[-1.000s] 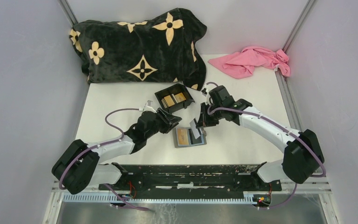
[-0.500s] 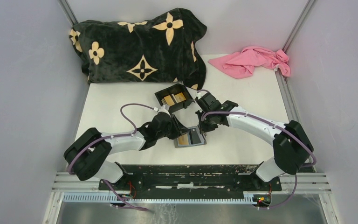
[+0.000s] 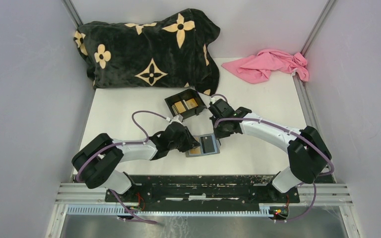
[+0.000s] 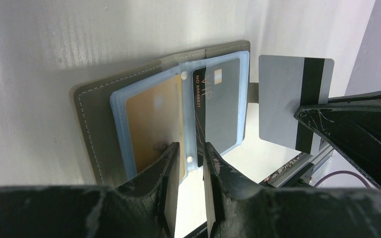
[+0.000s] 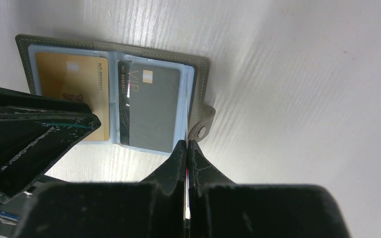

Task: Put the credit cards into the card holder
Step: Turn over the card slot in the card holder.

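Note:
The grey card holder point(image 3: 216, 149) lies open on the table, its blue plastic sleeves point(image 4: 188, 106) showing. A gold card point(image 4: 151, 121) sits in the left sleeve and a black card point(image 5: 151, 109) in the right one. My left gripper point(image 4: 191, 148) stands narrowly open, its fingers straddling the sleeves' middle edge at the near side of the holder point(image 4: 87, 129). My right gripper point(image 5: 187, 144) is shut on a silver-grey card point(image 4: 280, 104) with a black stripe, held upright just off the holder's clasp tab point(image 5: 201, 130). That card shows only edge-on in the right wrist view.
A black box point(image 3: 186, 104) with tan cards inside stands just behind the grippers. A black flowered pillow point(image 3: 149, 47) fills the back left. A pink cloth point(image 3: 270, 64) lies at the back right. Grey walls close in both sides.
My left gripper has moved right onto the card holder's near edge and narrowed its jaws. My right gripper has carried the grey card from above the holder to its right side.

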`<state>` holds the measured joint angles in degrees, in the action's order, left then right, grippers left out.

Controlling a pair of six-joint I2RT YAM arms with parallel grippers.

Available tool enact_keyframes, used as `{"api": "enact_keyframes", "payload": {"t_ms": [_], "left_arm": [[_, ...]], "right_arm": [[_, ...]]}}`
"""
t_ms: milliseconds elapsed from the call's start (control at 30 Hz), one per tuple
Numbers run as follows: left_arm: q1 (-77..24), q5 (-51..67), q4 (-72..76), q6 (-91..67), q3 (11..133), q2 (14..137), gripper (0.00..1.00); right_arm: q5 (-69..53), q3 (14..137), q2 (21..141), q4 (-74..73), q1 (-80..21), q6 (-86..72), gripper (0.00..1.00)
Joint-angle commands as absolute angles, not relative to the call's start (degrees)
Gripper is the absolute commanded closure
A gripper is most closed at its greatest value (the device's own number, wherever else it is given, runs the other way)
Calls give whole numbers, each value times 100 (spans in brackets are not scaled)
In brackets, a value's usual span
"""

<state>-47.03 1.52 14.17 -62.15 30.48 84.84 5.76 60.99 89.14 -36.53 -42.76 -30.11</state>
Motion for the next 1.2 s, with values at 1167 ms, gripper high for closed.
{"api": "enact_keyframes", "payload": {"t_ms": [1167], "left_arm": [[-4766,-106,1267,-6018,2819,8361,71]], "right_arm": [[-905,4693,8504,-1965,-3416,-3726,99]]}}
